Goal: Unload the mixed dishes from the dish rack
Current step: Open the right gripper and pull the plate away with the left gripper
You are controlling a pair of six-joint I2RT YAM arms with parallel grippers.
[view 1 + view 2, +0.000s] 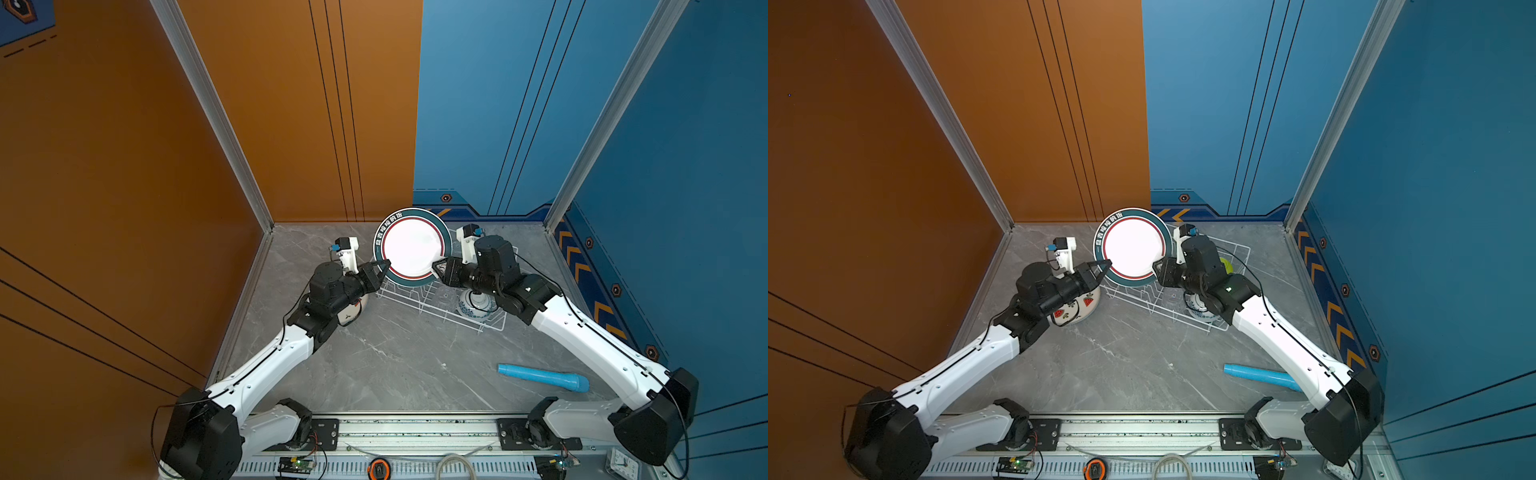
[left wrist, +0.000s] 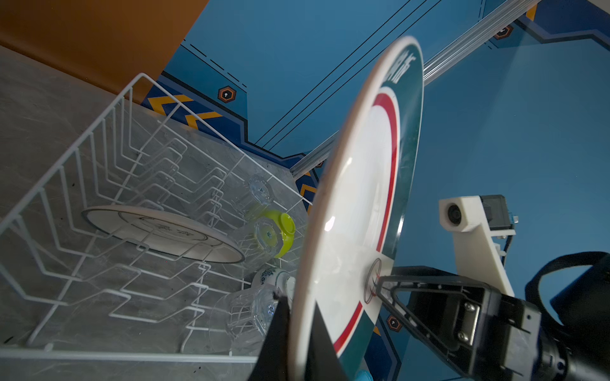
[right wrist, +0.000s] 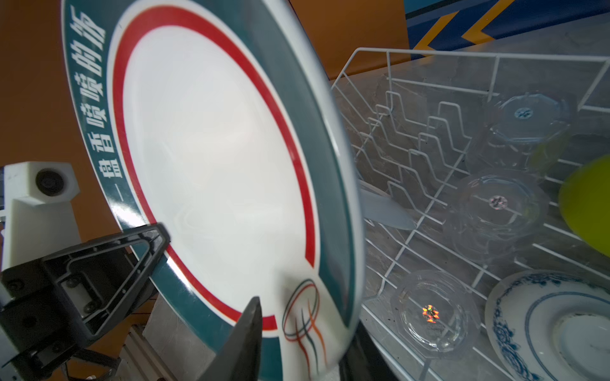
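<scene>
A dark-rimmed white plate (image 1: 411,247) (image 1: 1133,247) stands on edge in the air above the white wire dish rack (image 1: 494,326) (image 2: 99,115). My left gripper (image 1: 385,264) (image 2: 302,323) is shut on its left rim. At the right rim my right gripper (image 1: 436,266) (image 3: 303,336) is open, one finger in front of the plate (image 3: 214,148) and one behind it. In the rack lie another white plate (image 2: 161,231), a lime-green bowl (image 2: 284,231), a blue-patterned bowl (image 3: 544,323) and clear glass cups (image 3: 432,313) (image 3: 498,204).
A watermelon-print dish (image 1: 1084,305) sits on the table under my left arm, outside the rack. A light blue tube (image 1: 544,376) lies near the front right. Orange and blue walls enclose the grey marble table on three sides.
</scene>
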